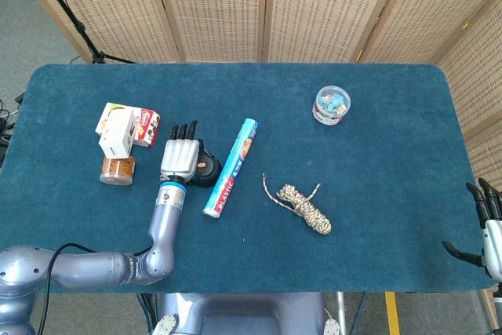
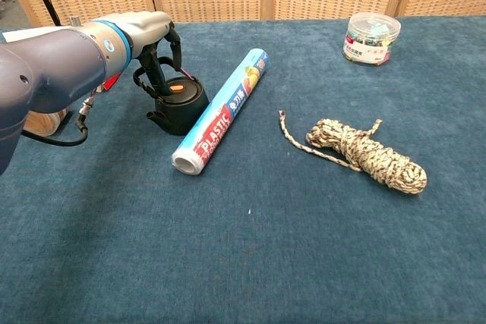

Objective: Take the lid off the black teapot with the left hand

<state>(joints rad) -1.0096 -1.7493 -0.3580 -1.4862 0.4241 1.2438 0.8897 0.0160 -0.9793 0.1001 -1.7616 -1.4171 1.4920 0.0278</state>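
Observation:
The black teapot (image 2: 181, 106) stands left of centre on the blue table, its lid (image 2: 177, 89) seated and showing an orange knob. In the head view the teapot (image 1: 206, 170) is partly hidden under my left hand (image 1: 180, 159). My left hand (image 2: 155, 42) hovers over the pot's left side with its fingers (image 2: 157, 80) apart, pointing down beside the handle and the lid. I see nothing held in it. My right hand (image 1: 489, 231) is at the table's near right corner, fingers spread and empty.
A roll of plastic wrap (image 2: 222, 110) lies just right of the teapot. A coiled rope (image 2: 364, 153) is at centre right, a clear tub (image 2: 371, 37) far right. Small boxes (image 1: 125, 127) and a jar (image 1: 118, 170) sit left of the hand.

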